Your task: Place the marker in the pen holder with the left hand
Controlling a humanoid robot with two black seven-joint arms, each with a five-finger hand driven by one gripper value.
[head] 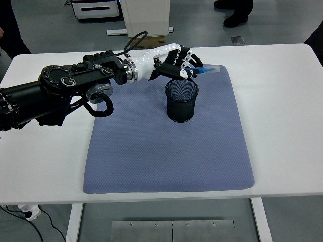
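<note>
Left robot hand (180, 63) is gripping the blue marker (204, 70), fingers curled tight around it. Marker is sticking out sideways from the fingers. Black mesh pen holder (181, 100) is sitting just below the robot hand on the mat (166, 151).

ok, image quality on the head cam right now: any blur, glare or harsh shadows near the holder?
Head view: sharp overall; left hand and blue marker show only slight softness. Lighting is even and diffuse, with a faint shadow beside the mesh pen holder on the blue mat. No glare on the white table.
</note>
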